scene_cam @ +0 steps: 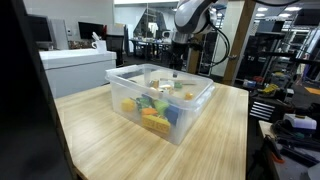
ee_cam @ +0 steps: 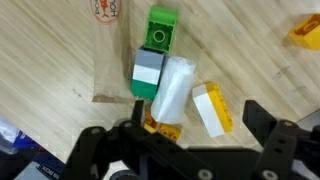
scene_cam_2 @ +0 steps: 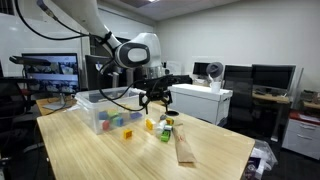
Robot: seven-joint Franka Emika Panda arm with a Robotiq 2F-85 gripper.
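Observation:
My gripper (ee_cam: pixel 197 113) is open and hovers above a small cluster of toy blocks on the wooden table. Straight below the jaws lies a white and yellow block (ee_cam: pixel 212 108). Beside it are a translucent white cylinder (ee_cam: pixel 172 88), a green and white block (ee_cam: pixel 149 72), a green block (ee_cam: pixel 160 27) and a yellow block (ee_cam: pixel 162 128) partly hidden by my left finger. Nothing is held. In an exterior view the gripper (scene_cam_2: pixel 157 101) hangs a short way above this cluster (scene_cam_2: pixel 166 127).
A clear plastic bin (scene_cam_2: pixel 103 112) with several coloured blocks stands nearby, also in an exterior view as the bin (scene_cam: pixel 196 107). A brown paper bag (scene_cam_2: pixel 185 149) lies by the cluster. Loose yellow blocks (scene_cam_2: pixel 128 133) lie between the bin and the cluster, another yellow block (ee_cam: pixel 305 30) farther off.

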